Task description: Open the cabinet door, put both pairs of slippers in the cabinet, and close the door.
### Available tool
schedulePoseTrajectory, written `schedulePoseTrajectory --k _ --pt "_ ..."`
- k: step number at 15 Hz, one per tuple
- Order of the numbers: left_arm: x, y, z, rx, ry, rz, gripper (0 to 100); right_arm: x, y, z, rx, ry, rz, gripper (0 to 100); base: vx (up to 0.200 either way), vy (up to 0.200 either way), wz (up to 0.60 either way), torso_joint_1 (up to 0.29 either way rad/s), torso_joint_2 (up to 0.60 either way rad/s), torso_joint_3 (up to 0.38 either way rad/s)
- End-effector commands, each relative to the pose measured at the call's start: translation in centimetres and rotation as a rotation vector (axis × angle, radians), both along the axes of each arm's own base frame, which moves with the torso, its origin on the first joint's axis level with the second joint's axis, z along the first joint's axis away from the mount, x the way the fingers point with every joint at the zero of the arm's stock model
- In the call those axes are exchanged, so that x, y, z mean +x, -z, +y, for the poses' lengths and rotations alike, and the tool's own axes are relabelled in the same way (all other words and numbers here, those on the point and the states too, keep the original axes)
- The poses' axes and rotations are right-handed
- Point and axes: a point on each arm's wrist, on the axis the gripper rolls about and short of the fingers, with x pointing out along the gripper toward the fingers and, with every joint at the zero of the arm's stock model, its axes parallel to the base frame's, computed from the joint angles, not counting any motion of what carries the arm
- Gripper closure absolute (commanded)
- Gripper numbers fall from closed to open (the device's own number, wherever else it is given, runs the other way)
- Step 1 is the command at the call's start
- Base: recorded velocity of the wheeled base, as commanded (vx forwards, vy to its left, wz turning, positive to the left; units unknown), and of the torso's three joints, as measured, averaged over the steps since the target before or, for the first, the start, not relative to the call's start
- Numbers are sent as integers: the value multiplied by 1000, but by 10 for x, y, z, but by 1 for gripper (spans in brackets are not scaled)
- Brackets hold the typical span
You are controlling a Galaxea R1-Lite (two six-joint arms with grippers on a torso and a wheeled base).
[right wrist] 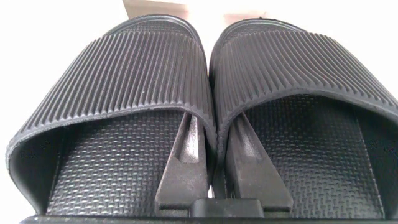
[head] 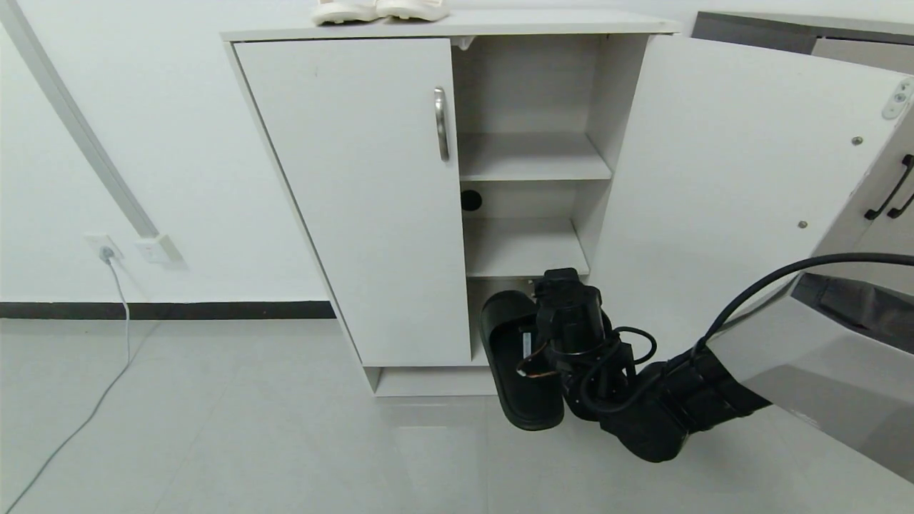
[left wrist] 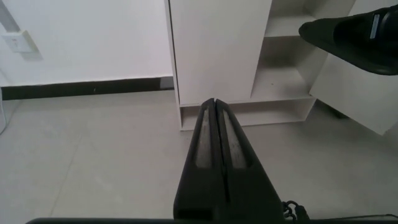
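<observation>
We judge the black slippers light, rubbery and bendy, their ribbed straps easy to grip. They are best pinched where the inner walls meet, as our right gripper clamps them now at the bottom compartment of the cabinet. Our left gripper is pressed together, holding nothing. We count two black slippers and seemingly two pale slippers, partly cut off, on the cabinet top
</observation>
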Motion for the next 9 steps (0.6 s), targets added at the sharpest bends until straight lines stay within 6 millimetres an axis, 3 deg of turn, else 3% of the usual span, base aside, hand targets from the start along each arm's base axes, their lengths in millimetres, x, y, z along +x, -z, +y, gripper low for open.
schedulePoseTrajectory --k 1,6,9 --pt "0 0 0 1 0 0 100 0 1 1 -1 0 1 100 0 0 0 -2 -2 -193" --pt "0 0 0 0 -1 0 100 -2 11 10 -22 13 -18 100 0 0 0 1 4 -200" --pt "0 0 0 -2 -1 0 100 2 14 16 -15 48 -110 100 0 0 0 5 0 -68"
